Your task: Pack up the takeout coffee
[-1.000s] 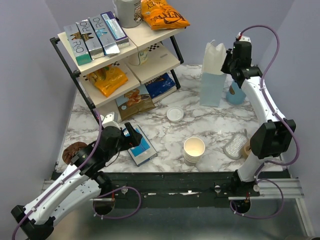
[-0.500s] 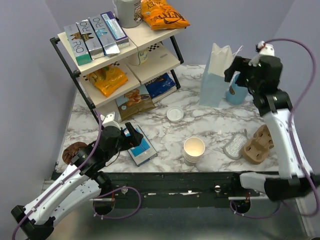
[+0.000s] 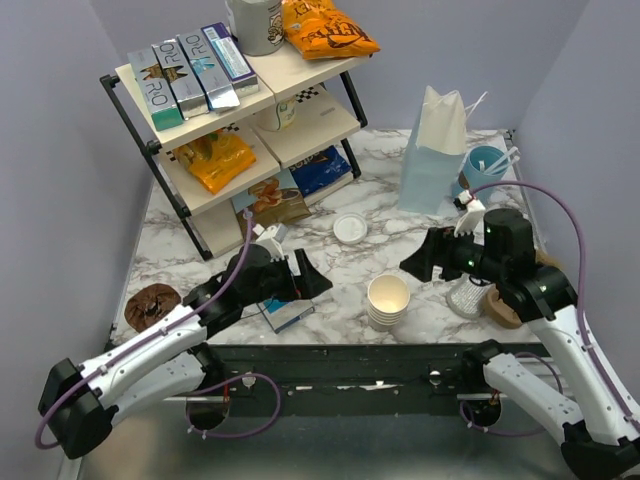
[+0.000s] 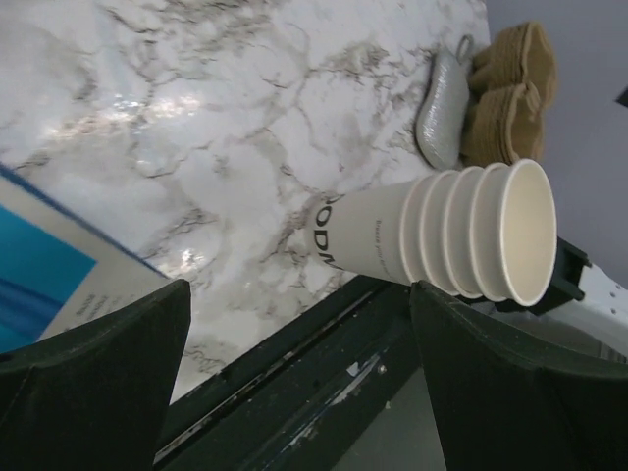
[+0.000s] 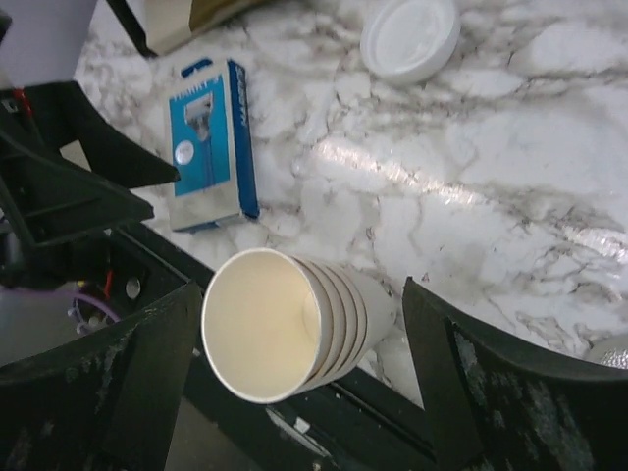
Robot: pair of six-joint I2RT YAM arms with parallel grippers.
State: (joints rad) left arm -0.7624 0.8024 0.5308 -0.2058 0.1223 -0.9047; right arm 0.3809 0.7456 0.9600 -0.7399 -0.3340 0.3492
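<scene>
Right wrist | right tool (image 5: 299, 294) spread, empty, close by cup stack (image 5: 275, 334) | left tool (image 4: 299, 289) spread, empty, facing same stack | takeout coffee seen in top view, upright beside paper bag (image 3: 432, 150) well behind right tool | loose lid (image 5: 410, 34), blue box (image 5: 211, 142) on surface (image 5: 510, 157) beyond stack; nothing blocking

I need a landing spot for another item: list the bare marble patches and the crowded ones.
Bare: between loose lid and blue bag; between shelf rack and cookie. Crowded: near edge, around cup stack and blue box.
</scene>
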